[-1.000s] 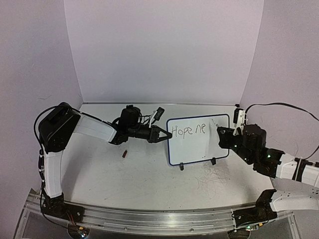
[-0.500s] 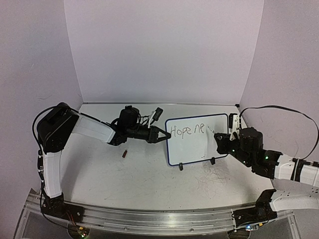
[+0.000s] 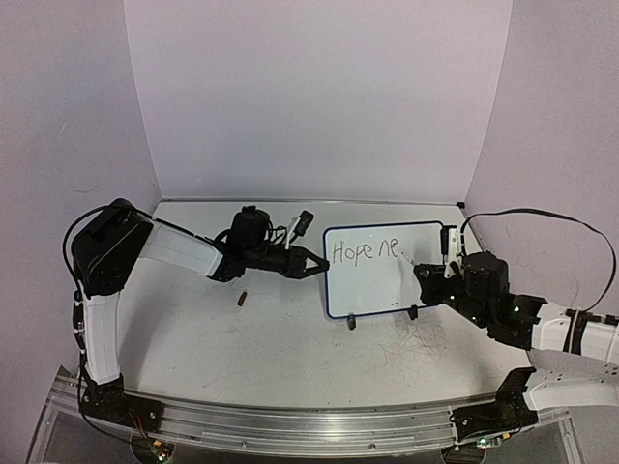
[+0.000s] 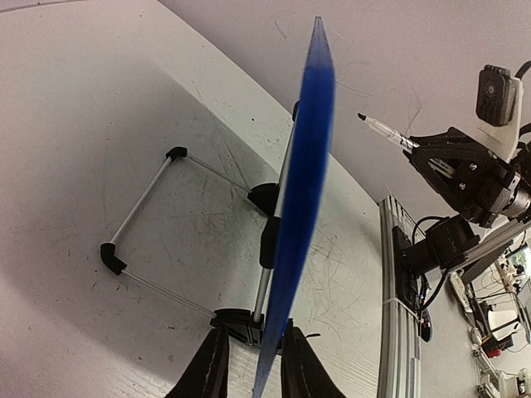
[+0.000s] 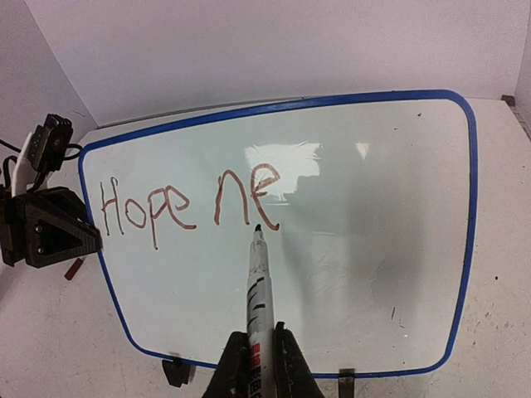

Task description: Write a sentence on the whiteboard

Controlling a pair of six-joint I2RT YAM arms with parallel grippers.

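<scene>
Top: whiteboard [image 3: 382, 290] stood upright on the surface [image 3: 271, 338], sentence [image 3: 366, 251] reading "Hope ne" at its upper left. Left pincer [image 3: 314, 268] at board's left edge, right pincer [image 3: 426, 280] at its right.
Left wrist: left pincer straddled the blue frame, gap on one side, not clamped.
Right wrist: right pincer clamped on marker [image 5: 259, 282], tip just below the "e".

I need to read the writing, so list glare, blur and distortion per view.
Right wrist: glare patch on the whiteboard at the end of the sentence, itself sharp; outline bowed by the lens. Left wrist: board edge-on, soft up close. Top external: even light, writing small.
</scene>
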